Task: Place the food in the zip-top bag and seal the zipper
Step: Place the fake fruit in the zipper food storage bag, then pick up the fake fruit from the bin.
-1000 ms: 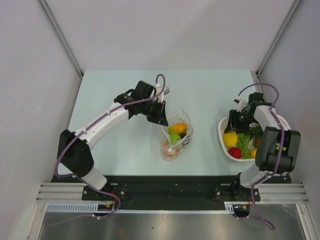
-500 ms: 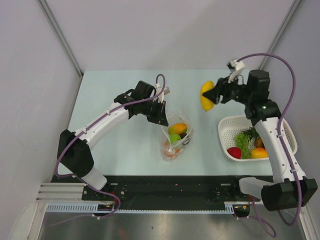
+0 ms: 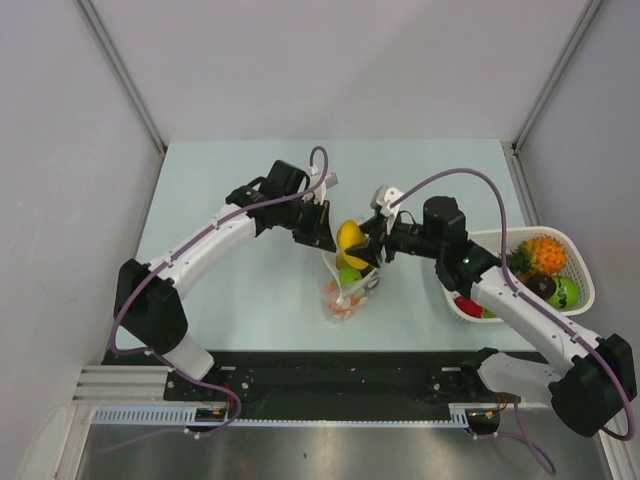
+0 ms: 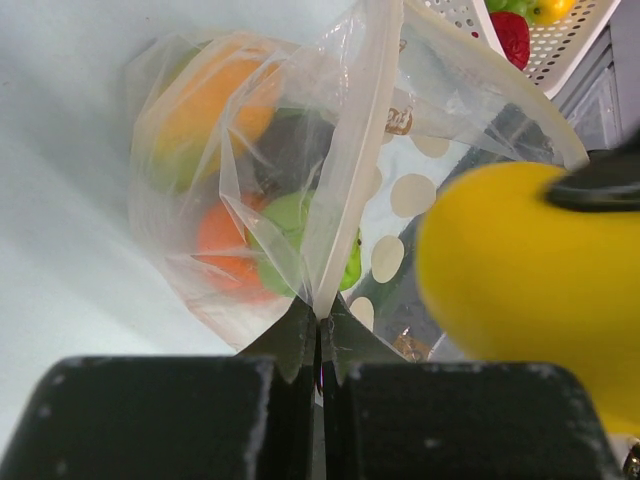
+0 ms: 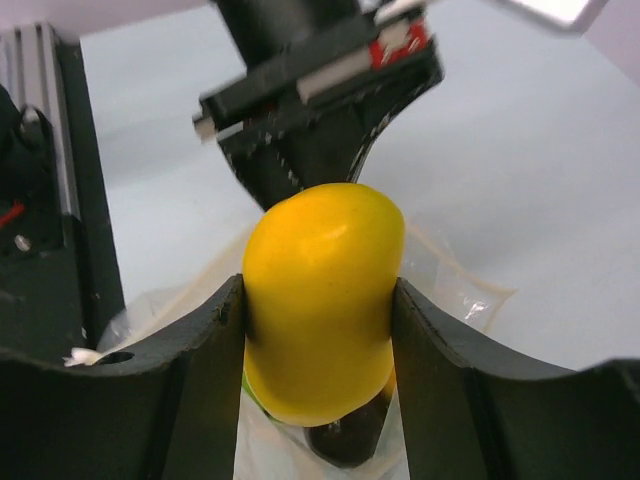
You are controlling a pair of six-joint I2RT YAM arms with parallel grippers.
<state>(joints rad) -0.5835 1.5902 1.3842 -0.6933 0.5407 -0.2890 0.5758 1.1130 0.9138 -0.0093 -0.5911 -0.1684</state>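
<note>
The zip-top bag (image 3: 340, 300) lies mid-table with food (image 3: 348, 277) inside, its rim pinched tight in my left gripper (image 4: 320, 345). Just above its open mouth, my right gripper (image 5: 320, 300) clamps the yellow mango (image 5: 322, 260). The white basket (image 3: 585, 285) sits right of the bag.

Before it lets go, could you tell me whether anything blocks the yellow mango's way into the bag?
Nothing visible does. The right gripper holds the yellow mango over the mouth of the zip-top bag, which the left gripper pinches open by one edge; the food already inside lies deeper.
</note>
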